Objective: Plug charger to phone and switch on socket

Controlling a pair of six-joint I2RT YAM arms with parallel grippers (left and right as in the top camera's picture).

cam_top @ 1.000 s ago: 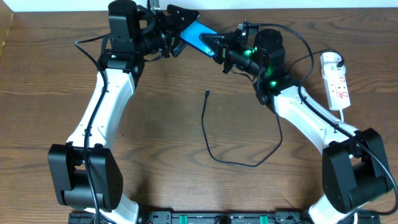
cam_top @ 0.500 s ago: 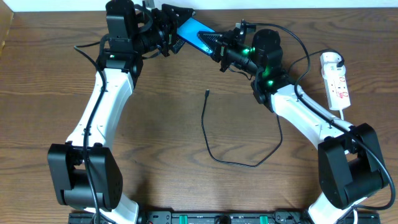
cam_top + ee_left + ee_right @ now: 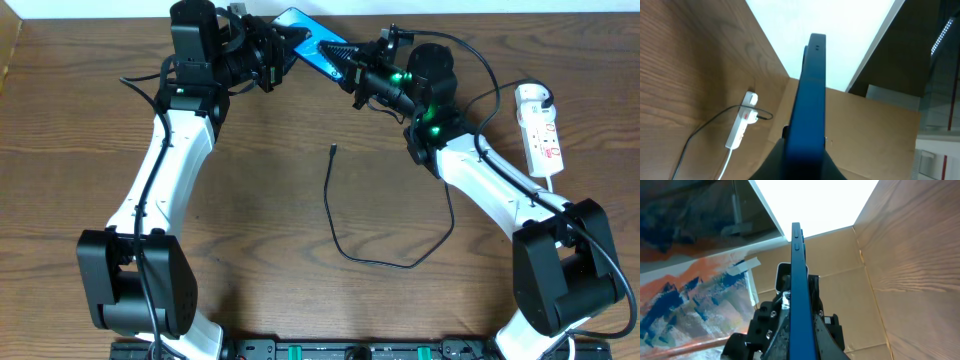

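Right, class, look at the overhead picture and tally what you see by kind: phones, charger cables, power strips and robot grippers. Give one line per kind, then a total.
phone: 1
charger cable: 1
power strip: 1
grippers: 2, the left gripper and the right gripper
Total: 5

text: none legible | socket (image 3: 540, 125) marks (red) too small to read

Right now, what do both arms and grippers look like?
The left arm and right arm have white links with black joints and bases, and black cables. The left gripper and right gripper are black; green lights show near the right one.
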